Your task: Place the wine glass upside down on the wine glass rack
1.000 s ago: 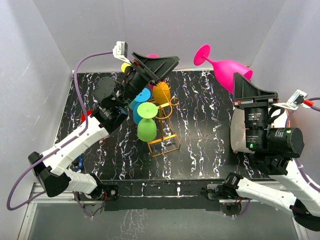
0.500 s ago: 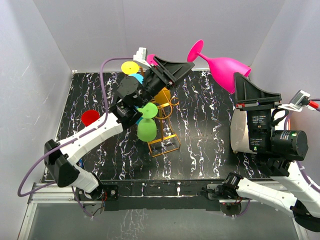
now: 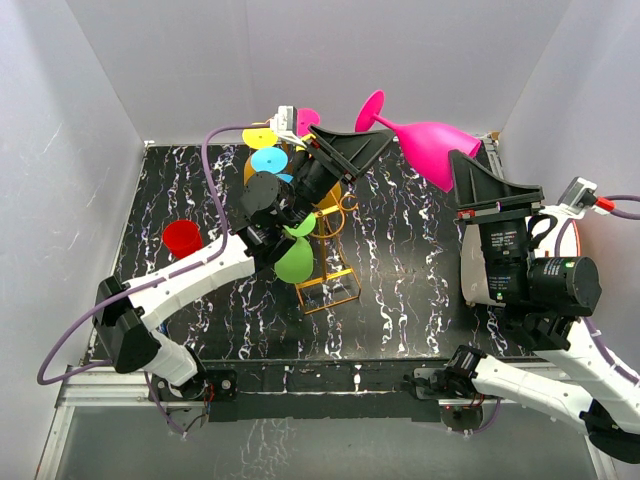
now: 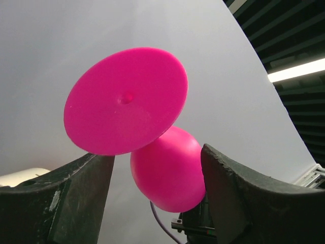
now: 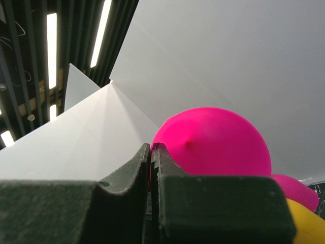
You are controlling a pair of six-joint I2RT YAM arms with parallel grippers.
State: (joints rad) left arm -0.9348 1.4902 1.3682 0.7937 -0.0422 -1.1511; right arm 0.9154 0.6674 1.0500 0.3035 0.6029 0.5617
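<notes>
A red cup (image 3: 182,238) stands left on the black streaky desk (image 3: 400,250). Mid-frame hangs a green glass (image 3: 294,262); a blue glass (image 3: 268,160) and yellow glass (image 3: 260,138) are above.

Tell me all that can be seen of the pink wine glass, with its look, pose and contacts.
The pink wine glass looks like opaque, smooth plastic: a rounded bowl, a stem and a flat round foot. It is up in the air near the back wall, lying almost sideways. The right hand is shut on the wall of its bowl. The open left hand faces the foot; whether they touch cannot be told.
</notes>
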